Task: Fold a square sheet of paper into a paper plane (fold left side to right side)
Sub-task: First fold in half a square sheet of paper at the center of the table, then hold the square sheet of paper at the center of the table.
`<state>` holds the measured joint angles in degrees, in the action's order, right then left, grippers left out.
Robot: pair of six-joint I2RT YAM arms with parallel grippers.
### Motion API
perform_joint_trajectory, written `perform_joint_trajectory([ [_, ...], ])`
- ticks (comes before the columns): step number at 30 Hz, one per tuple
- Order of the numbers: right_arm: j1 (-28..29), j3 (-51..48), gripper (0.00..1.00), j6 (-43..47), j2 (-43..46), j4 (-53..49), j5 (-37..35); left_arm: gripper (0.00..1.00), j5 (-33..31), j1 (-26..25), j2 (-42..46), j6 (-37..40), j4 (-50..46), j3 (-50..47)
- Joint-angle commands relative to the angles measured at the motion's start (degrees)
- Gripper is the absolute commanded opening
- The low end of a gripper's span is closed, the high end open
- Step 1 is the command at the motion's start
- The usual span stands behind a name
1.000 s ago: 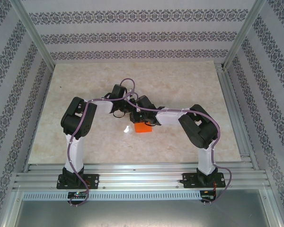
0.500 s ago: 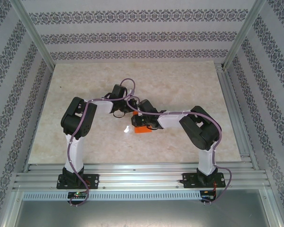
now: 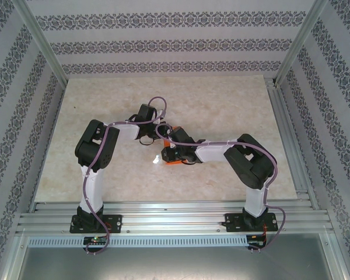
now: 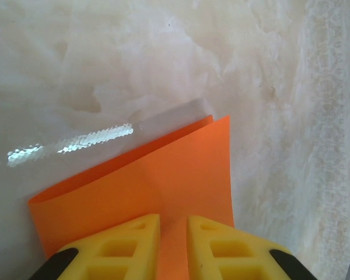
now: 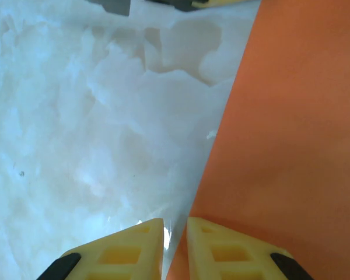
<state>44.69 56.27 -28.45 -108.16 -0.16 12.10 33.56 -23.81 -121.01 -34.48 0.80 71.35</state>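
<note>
The square sheet of paper (image 3: 175, 162) is bright orange and lies folded over at the table's middle, mostly under the two wrists. In the left wrist view the paper (image 4: 163, 169) shows two layers, the lower one peeking out along the far-left edge. My left gripper (image 4: 174, 224) is shut on its near edge, and a faint crease runs into the narrow gap. My right gripper (image 5: 175, 228) is slightly open, with its tips down at the paper's (image 5: 291, 116) left edge and one finger over the orange. From above, the left gripper (image 3: 161, 141) and right gripper (image 3: 168, 155) nearly meet.
The pale marbled tabletop (image 3: 221, 105) stretches wide on all sides of the paper. A streak of glare shows on the surface just beyond the paper. Patterned walls and metal posts (image 3: 44, 44) ring the table, and a rail (image 3: 175, 217) runs along its near edge.
The right arm has swung toward the near edge, so its gripper now covers more of the orange paper. The left arm has stayed still.
</note>
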Motion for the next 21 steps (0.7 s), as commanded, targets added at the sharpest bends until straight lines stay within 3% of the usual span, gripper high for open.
perform_joint_trajectory([
  [1, 2.62, -2.53, 0.19, 1.08, 1.86, -6.17, 4.81, 0.21, -4.90, -0.65, -3.14, 1.87, -7.15, -1.02],
  [8, 2.07, -6.95, 0.20, -0.39, 8.11, -6.99, 7.38, 0.21, -4.30, -0.65, -3.02, 1.82, -6.86, -0.99],
  [15, -6.80, -7.66, 0.21, -3.72, 16.07, -3.15, 12.70, 0.21, -4.02, -0.67, -2.45, 2.31, -7.53, -0.60],
  [21, -11.90, -7.37, 0.20, -6.54, 10.91, 0.35, 14.98, 0.21, -3.77, -0.94, -2.12, 2.58, -8.21, 0.11],
])
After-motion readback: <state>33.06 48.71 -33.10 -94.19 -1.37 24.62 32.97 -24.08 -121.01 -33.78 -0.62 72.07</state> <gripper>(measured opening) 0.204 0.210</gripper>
